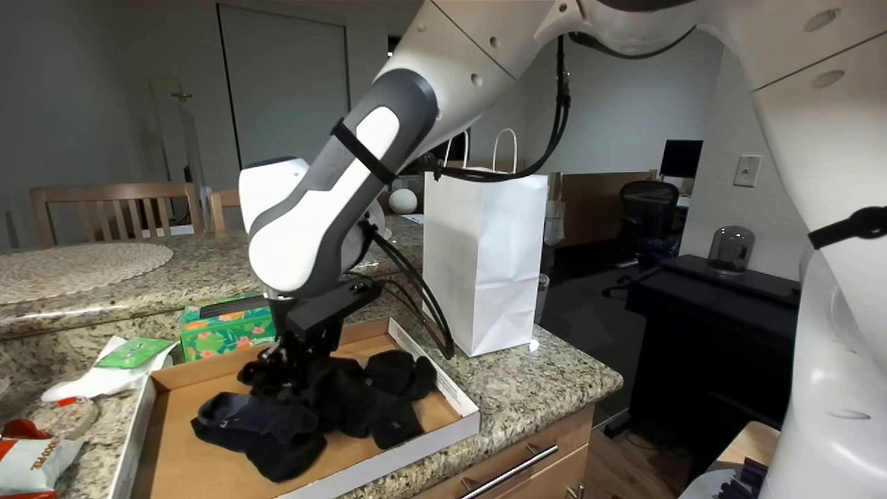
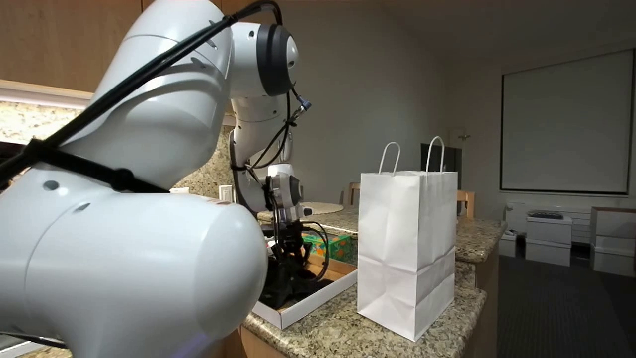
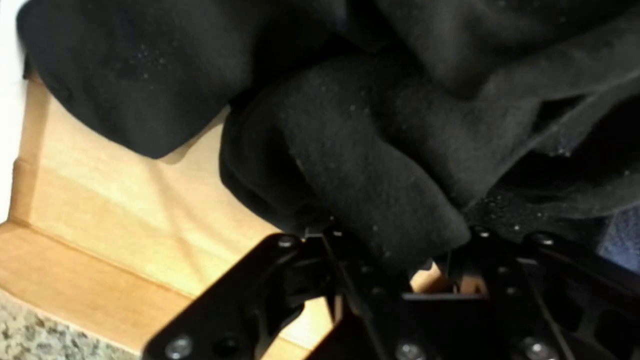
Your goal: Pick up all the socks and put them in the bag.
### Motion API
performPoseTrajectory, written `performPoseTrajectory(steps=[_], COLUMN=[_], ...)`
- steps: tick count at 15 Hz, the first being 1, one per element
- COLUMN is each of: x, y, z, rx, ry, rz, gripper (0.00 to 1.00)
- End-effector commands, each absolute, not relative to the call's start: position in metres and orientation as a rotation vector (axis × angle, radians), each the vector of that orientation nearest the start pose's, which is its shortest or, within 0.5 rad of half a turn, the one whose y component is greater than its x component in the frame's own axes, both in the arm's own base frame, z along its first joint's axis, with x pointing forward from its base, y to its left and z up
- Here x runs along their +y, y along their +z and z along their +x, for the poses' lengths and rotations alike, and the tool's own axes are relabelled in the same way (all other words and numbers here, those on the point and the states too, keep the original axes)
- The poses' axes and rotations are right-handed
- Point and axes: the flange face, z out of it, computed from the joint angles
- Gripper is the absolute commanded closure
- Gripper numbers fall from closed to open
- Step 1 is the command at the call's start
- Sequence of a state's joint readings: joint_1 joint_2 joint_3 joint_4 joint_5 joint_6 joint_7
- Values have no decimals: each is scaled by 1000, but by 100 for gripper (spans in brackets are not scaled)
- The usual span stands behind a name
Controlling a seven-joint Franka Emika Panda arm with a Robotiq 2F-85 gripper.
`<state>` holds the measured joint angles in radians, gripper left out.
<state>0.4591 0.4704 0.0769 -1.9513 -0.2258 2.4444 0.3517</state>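
Where the granite countertop (image 1: 568,378) nears its edge: white paper shopping bag (image 2: 390,233), standing upright;
Cardboard tray (image 1: 395,461): shallow, lying on the countertop beside the bag;
Black socks (image 1: 277,428): heaped in the tray, from its middle towards the bag-side edge;
Green floral tissue box (image 1: 229,329): just outside the tray's edge;
Robotiq gripper (image 3: 406,235): in the tray, one sock (image 3: 400,210) between the parted jaws; whether gripped, cannot tell.
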Motion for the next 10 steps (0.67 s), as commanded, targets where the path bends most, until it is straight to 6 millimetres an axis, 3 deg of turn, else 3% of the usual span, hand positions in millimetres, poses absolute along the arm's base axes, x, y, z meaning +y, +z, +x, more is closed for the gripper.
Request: performPoseTrajectory(steps=[1, 4, 6, 8, 10], x=[313, 323, 327, 328, 326], y=[219, 227, 246, 277, 325], z=[516, 507, 504, 503, 502], rx=[-451, -408, -391, -390, -378], ry=[165, 238, 207, 115, 12], rz=[-3158, -3114, -3126, -3149, -3147], gripper=[88, 87, 88, 87, 86])
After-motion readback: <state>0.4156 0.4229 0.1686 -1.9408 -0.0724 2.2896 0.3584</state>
